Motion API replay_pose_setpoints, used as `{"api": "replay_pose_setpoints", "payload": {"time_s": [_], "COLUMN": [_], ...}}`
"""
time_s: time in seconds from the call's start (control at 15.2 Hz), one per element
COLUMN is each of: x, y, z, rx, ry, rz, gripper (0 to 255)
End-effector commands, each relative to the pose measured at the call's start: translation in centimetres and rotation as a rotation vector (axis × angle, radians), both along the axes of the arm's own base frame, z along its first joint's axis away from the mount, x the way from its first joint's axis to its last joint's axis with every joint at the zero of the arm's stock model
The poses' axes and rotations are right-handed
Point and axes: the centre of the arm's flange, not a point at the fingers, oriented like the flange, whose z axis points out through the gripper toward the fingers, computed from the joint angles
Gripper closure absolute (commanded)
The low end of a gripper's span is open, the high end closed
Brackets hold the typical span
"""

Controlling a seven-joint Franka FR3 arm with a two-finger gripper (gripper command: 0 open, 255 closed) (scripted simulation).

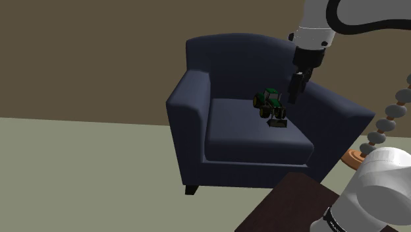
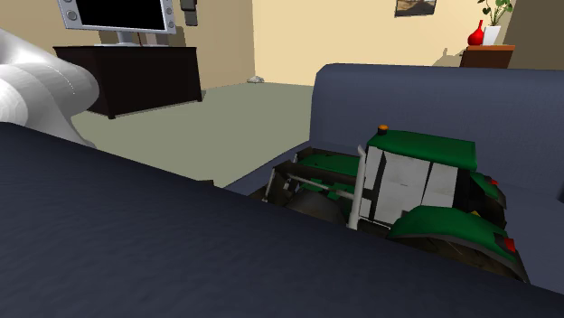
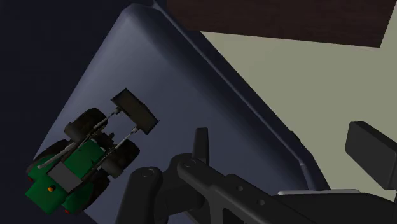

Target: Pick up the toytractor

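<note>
A green toy tractor (image 1: 270,105) with black wheels and a dark front bucket stands on the seat cushion of a navy armchair (image 1: 197,112), towards the back. In the second exterior view the tractor (image 2: 416,190) shows close up, with a white cab and green roof. My black gripper (image 1: 294,89) hangs high above the seat, beside the tractor on the shoulder view's right, apart from it. Seen from the wrist, the tractor (image 3: 83,162) lies off to one side of my gripper (image 3: 286,149), outside the fingers. The fingers stand apart with nothing between them.
The armchair's arms and backrest (image 1: 230,59) rise around the seat. A dark wooden table is near the chair's front corner. A stack of grey beads on an orange base (image 1: 385,125) stands beside the chair. A TV on a dark cabinet (image 2: 136,72) sits far off.
</note>
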Motion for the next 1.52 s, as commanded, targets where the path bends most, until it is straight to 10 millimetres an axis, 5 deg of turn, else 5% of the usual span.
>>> {"api": "replay_pose_setpoints", "payload": {"time_s": [0.0,1.45], "x": [0.0,16.8], "y": [0.0,-25.0], "z": [0.0,-5.0], "rx": [0.0,0.15], "ry": [0.0,-0.023], "rz": [0.0,0.143], "gripper": [0,0]}}
